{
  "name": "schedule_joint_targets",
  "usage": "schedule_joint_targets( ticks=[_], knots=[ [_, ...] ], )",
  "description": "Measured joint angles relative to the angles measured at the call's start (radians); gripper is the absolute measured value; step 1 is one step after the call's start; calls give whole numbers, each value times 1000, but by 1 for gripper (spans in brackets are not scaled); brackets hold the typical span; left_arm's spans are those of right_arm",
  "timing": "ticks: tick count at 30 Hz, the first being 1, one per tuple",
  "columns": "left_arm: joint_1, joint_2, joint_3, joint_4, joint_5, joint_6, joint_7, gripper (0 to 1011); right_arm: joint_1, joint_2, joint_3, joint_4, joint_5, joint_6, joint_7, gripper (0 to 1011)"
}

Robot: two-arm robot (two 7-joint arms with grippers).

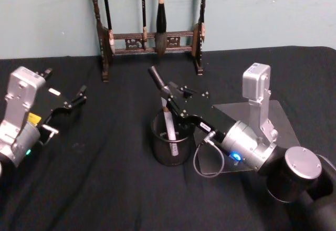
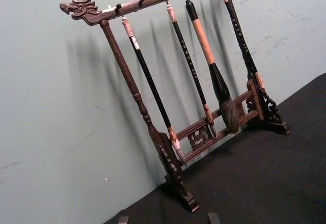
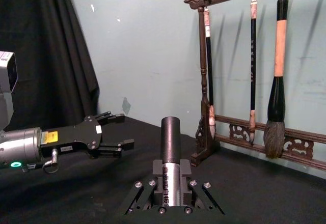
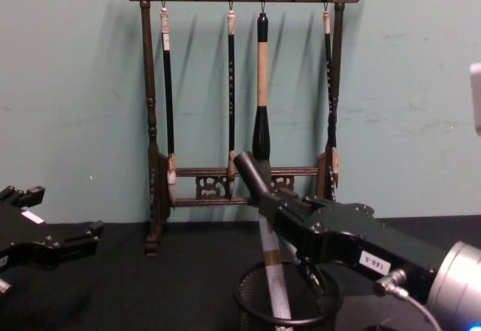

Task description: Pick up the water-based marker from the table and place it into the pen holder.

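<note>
Right pincer [image 1: 167,98]: clamped on the water-based marker [image 1: 170,127], directly above the pen holder [image 1: 160,155]. The marker is tilted with its black cap up and its lower end inside the holder's rim, so release looks like the step due.
Left pincer [image 1: 71,101]: jaws apart, idle, well left of the holder.
Brush rack [image 1: 152,37]: behind the holder, not obstructing.
Table [image 1: 105,189]: black-clothed, carries everything.

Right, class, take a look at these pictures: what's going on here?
The right gripper grips the marker, which is tilted with its lower end already inside the mesh pen holder. It has not let go. The left gripper hangs open off to the left, holding nothing.
</note>
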Motion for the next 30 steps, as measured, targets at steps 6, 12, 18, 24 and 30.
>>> schedule_joint_targets(
  ticks=[6, 12, 18, 24, 30],
  knots=[
    [0, 0, 0, 0, 0, 0, 0, 1001, 6, 8, -22, 7, 0, 1, -19, 199],
    [0, 0, 0, 0, 0, 0, 0, 1001, 6, 15, -30, 7, -3, 2, -30, 199],
    [0, 0, 0, 0, 0, 0, 0, 1001, 6, 13, -28, 6, -3, 3, -29, 199],
    [0, 0, 0, 0, 0, 0, 0, 1001, 5, 13, -27, 6, -4, 3, -28, 257],
    [0, 0, 0, 0, 0, 0, 0, 1001, 5, 12, -26, 5, -4, 3, -27, 452]
  ],
)
